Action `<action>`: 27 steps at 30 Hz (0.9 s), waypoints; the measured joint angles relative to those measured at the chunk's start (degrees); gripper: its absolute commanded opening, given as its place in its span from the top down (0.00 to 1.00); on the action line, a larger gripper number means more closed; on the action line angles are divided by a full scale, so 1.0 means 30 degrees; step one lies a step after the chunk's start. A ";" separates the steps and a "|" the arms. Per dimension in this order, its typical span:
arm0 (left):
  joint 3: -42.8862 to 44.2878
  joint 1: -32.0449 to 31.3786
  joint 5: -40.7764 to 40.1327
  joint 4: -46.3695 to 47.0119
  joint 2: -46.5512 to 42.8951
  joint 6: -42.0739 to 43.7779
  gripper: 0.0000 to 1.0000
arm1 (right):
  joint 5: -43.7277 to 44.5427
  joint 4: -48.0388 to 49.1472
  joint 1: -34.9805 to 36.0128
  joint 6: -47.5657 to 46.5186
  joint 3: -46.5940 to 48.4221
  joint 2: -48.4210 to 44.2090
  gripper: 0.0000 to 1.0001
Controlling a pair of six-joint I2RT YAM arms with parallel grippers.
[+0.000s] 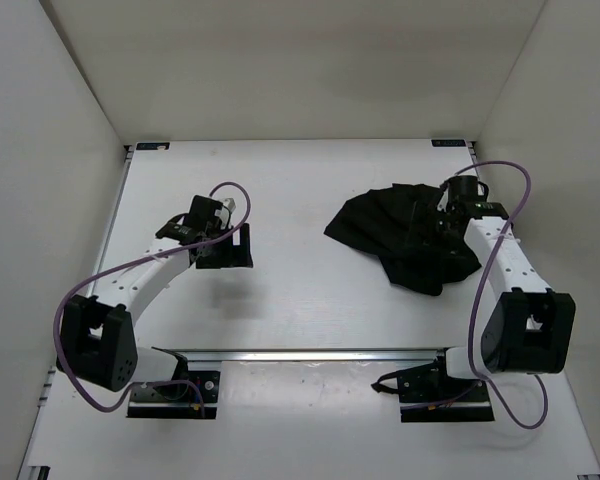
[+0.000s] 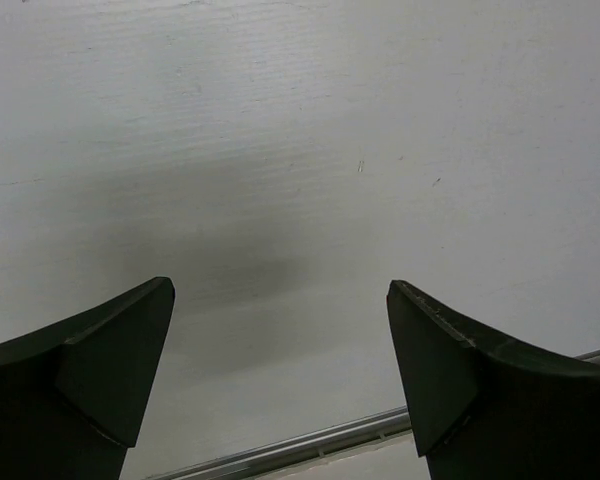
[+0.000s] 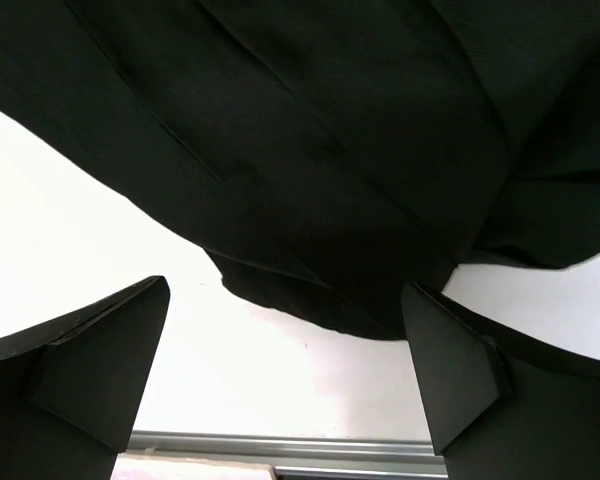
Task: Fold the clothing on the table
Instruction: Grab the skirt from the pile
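Observation:
The clothing [image 1: 380,228] is a crumpled black heap on the right half of the white table [image 1: 300,300]. My right gripper [image 1: 427,232] hangs over the heap's right part. In the right wrist view the clothing [image 3: 300,150] fills the top, its rounded near edge reaching down between the tips. The right gripper [image 3: 285,290] is open and holds nothing. My left gripper [image 1: 228,250] is over bare table to the left of the garment, well apart from it. In the left wrist view the left gripper [image 2: 280,290] is open above the white table [image 2: 280,120] alone.
A metal rail [image 1: 310,354] crosses the table in front of both arm bases; it shows low in the wrist views as the rail [image 2: 310,440] and the rail [image 3: 280,442]. White walls close in the left, back and right sides.

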 measured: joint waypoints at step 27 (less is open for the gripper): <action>0.0109 0.0291 0.0270 -0.0386 -0.0299 0.0532 0.01 | 0.4568 0.1581 0.3643 -0.1064 0.2339 0.7286 0.90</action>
